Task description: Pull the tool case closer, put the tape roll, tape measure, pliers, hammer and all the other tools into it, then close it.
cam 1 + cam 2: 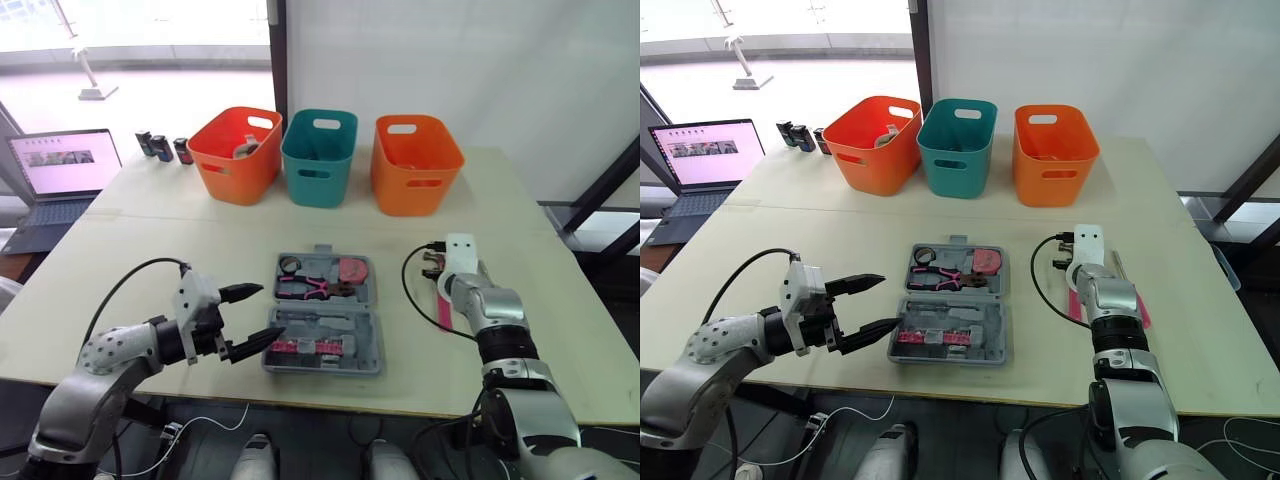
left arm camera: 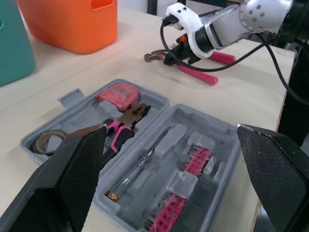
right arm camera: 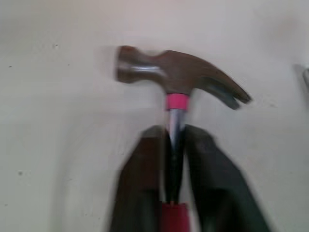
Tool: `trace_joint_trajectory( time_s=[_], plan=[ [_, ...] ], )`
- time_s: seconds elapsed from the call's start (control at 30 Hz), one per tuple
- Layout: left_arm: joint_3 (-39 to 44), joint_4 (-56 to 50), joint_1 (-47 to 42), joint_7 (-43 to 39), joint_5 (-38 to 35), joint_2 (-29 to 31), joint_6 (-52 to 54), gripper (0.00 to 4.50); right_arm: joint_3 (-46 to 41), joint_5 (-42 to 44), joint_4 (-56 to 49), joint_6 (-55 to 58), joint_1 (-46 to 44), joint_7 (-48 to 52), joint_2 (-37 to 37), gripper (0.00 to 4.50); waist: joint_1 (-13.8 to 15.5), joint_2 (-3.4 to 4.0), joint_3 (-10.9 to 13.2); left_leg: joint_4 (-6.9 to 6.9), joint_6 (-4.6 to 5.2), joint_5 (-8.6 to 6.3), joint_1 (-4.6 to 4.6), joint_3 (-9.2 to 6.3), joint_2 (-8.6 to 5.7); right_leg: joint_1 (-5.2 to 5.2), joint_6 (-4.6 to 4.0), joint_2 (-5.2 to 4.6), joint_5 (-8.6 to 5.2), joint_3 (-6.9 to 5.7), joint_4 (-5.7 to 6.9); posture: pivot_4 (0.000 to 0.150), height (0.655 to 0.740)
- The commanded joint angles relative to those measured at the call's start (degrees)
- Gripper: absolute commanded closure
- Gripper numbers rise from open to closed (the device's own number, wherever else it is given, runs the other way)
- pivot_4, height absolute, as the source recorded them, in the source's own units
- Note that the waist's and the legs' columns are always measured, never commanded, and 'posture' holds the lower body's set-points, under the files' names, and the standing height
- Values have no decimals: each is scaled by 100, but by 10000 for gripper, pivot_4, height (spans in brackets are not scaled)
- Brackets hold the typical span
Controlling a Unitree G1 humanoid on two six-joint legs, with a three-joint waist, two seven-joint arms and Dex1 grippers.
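Note:
The grey tool case [image 1: 377,340] lies open near the table's front edge. Its far half holds a tape roll [image 1: 290,265], pink-handled pliers [image 1: 310,288] and a red tape measure [image 1: 352,270]. A screwdriver [image 2: 145,162] and pink bits [image 1: 300,347] fill the near half. My left gripper [image 1: 270,312] is open just left of the case, with nothing between its fingers. To the right of the case the hammer [image 3: 178,72] rests on the table, its pink handle [image 1: 444,310] pointing toward me. My right gripper [image 3: 175,133] is shut on the hammer's shaft just below the head.
Two orange baskets [image 1: 238,152] [image 1: 417,160] and a teal basket [image 1: 320,155] stand along the back. A laptop [image 1: 62,170] and small dark items [image 1: 160,146] sit at the far left. Another pink-handled tool [image 1: 1138,308] lies right of my right arm.

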Motion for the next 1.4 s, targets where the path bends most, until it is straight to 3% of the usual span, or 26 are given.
trace_joint_trajectory(
  time_s=[0.03,0.23,0.37,0.5,0.7,1.1,1.33,1.4],
  plan=[
    [67,-147,-56,33,-65,38,-54,0,-61,-12,-131,-31,0,37,-66,44665,-15,1,0,0,0,0,0,0,0,0,0,0,0,0,0,1500,7400],
    [80,-20,-175,5,-97,62,-25,0,-70,261,-2109,1043,536,227,-49,44665,-29,28,17,-1,0,0,-3,0,0,-7,1,0,0,0,0,1500,7400],
    [32,179,-227,-114,-31,107,-90,0,-103,579,-4700,2726,1404,41,278,44665,-41,40,23,-7,0,0,-4,-2,0,-13,3,0,-2,0,7,1500,7400],
    [14,298,-279,-179,-43,94,-132,0,-140,567,-5953,3593,1939,-191,787,44665,-56,40,23,-12,0,0,-2,-3,1,-16,0,1,-3,0,6,1500,7400],
    [63,421,-266,-321,-47,125,-207,0,82,387,-6313,3766,2396,-339,1229,44665,-46,40,24,-12,0,0,-6,-3,1,-17,-3,0,-4,0,-1,1500,7400],
    [100,538,-86,-501,82,248,-478,0,408,69,-5154,2742,2592,-231,1234,44665,-60,37,22,-15,0,0,-5,-2,1,-19,-4,0,-3,1,-1,1500,7400],
    [121,523,11,-467,107,229,-547,0,290,145,-5356,2452,2604,3,1074,14028,-44,37,22,-15,0,0,-6,-2,1,-19,-4,0,-3,1,-1,1500,7400],
    [129,527,32,-470,116,226,-566,0,274,202,-5585,2518,2580,102,974,3007,-45,37,22,-15,0,0,-7,-2,1,-19,-4,0,-3,1,-3,1500,7400]
  ],
)
